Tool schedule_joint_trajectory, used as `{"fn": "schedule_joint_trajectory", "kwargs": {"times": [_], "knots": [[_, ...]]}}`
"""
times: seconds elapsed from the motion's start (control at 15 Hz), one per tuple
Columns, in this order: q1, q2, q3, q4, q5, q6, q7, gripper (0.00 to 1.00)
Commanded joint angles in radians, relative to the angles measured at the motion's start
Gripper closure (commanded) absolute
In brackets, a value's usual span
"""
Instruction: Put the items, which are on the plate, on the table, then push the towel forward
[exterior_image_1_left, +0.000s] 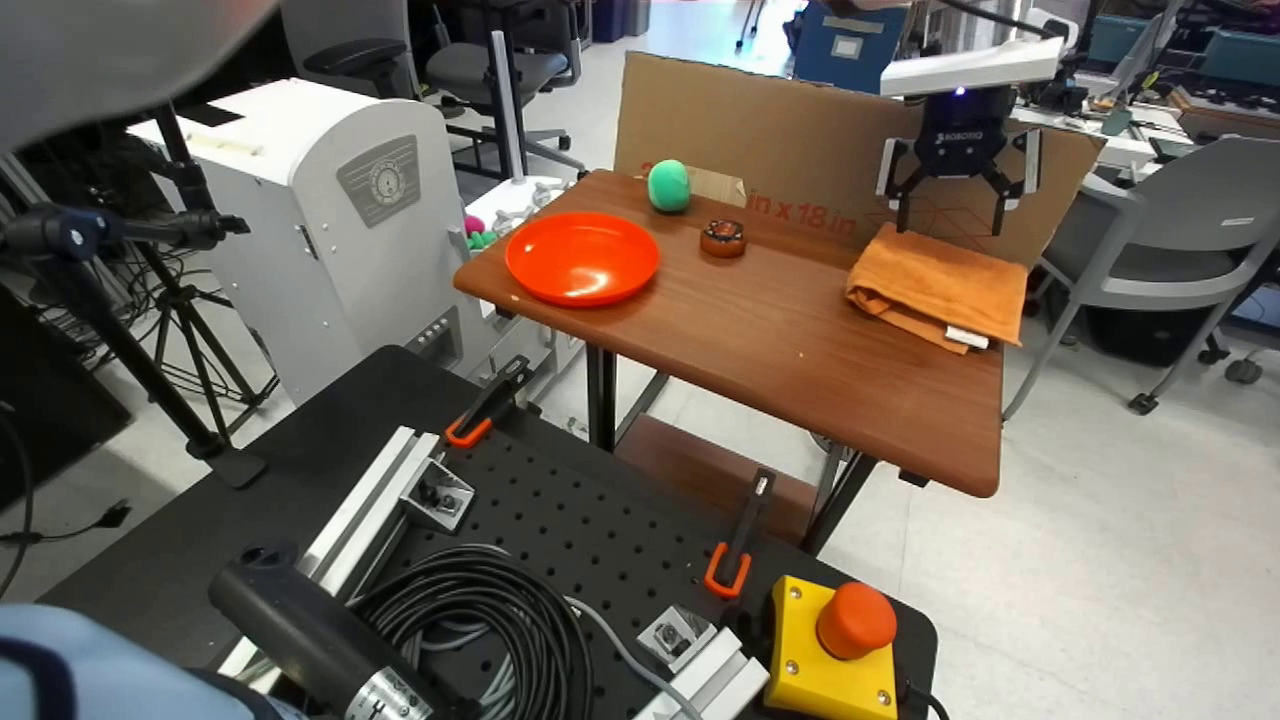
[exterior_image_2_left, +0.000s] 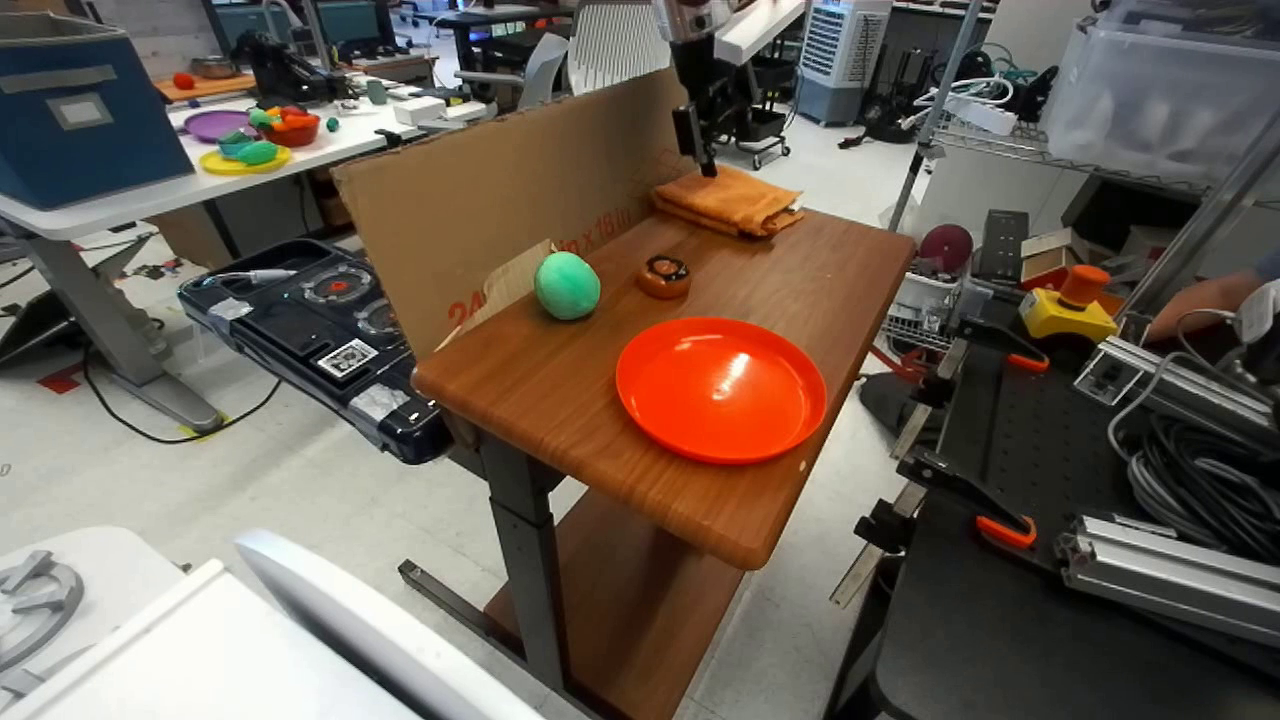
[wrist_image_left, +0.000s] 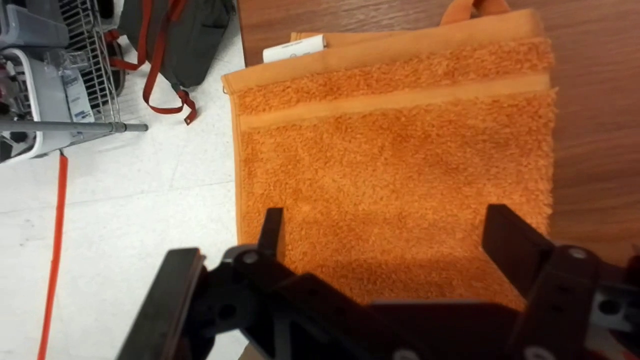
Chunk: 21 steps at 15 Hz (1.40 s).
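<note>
The towel (exterior_image_1_left: 940, 285) lies at one end of the bench (exterior_image_1_left: 780, 330), and over its side nearest the cardboard sheet (exterior_image_1_left: 720, 115) the claw (exterior_image_1_left: 950, 222) is held, fingers spread and nothing gripped. The push is judged to be the step in hand, since the reddish-brown lump (exterior_image_1_left: 722, 240) and, farther from the towel, the green ball (exterior_image_1_left: 669, 187) are set on the bench, off the plate (exterior_image_1_left: 583, 258). The fingertips are best lowered evenly until the pile is lightly pressed, then carried level, so that the towel is slid rather than bunched; its apparent overhang past the bench's end is to be minded. The cloth is not yet touched. In the wrist view the towel's cardboard-side edge is masked by the claw; the arm (exterior_image_2_left: 692, 20) is cut off above, and which way is meant by forward is not shown.
</note>
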<state>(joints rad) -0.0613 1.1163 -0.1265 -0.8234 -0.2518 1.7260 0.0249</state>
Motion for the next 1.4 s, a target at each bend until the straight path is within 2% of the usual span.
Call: {"fn": "schedule_joint_trajectory", "kwargs": {"times": [0.0,0.13,0.47,0.8,1.0,1.33], "knots": [[0.022,0.116,-0.034,0.144,-0.013,-0.034,0.034,0.00],[0.011,0.162,-0.029,0.186,0.015,-0.059,0.058,0.00],[-0.070,0.256,0.028,0.233,0.163,-0.148,0.120,0.00],[-0.103,0.212,0.100,0.179,0.293,-0.216,0.106,0.00],[-0.095,0.204,0.139,0.124,0.325,-0.285,0.076,0.00],[-0.096,0.151,0.137,0.047,0.321,-0.377,0.150,0.00]]}}
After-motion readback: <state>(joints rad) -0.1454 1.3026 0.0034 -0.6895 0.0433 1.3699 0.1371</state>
